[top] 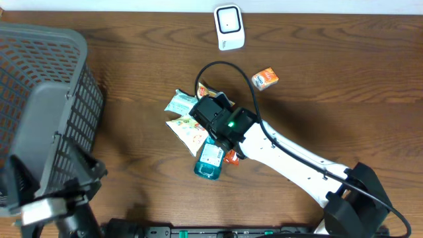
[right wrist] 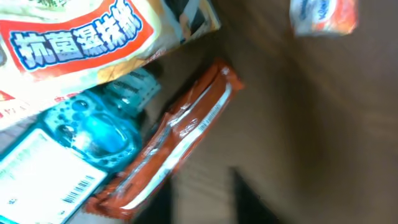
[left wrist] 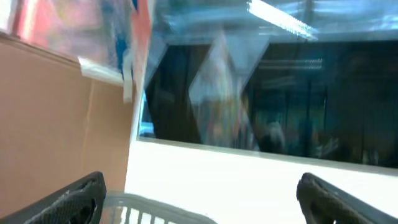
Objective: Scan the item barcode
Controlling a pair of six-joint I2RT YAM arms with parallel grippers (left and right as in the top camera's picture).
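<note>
A pile of items lies mid-table: a blue bottle (top: pixel 210 158) with a barcode label (right wrist: pixel 56 168), an orange wrapper (top: pixel 230 157) (right wrist: pixel 174 143), a wet-wipes pack (top: pixel 188 132) (right wrist: pixel 74 37) and a green-white packet (top: pixel 180 104). A small orange carton (top: pixel 265 79) (right wrist: pixel 323 15) lies apart, toward the back. The white scanner (top: pixel 229 27) stands at the far edge. My right gripper (top: pixel 210 109) (right wrist: pixel 205 205) hovers over the pile, blurred, its jaws apart over bare wood beside the orange wrapper, holding nothing. My left gripper (left wrist: pixel 205 202) is wide open, empty and pointing upward.
A large grey mesh basket (top: pixel 46 112) fills the left side, and its rim (left wrist: pixel 161 208) shows between my left fingers. The right arm stretches from the bottom right corner to the pile, with a black cable looping over it.
</note>
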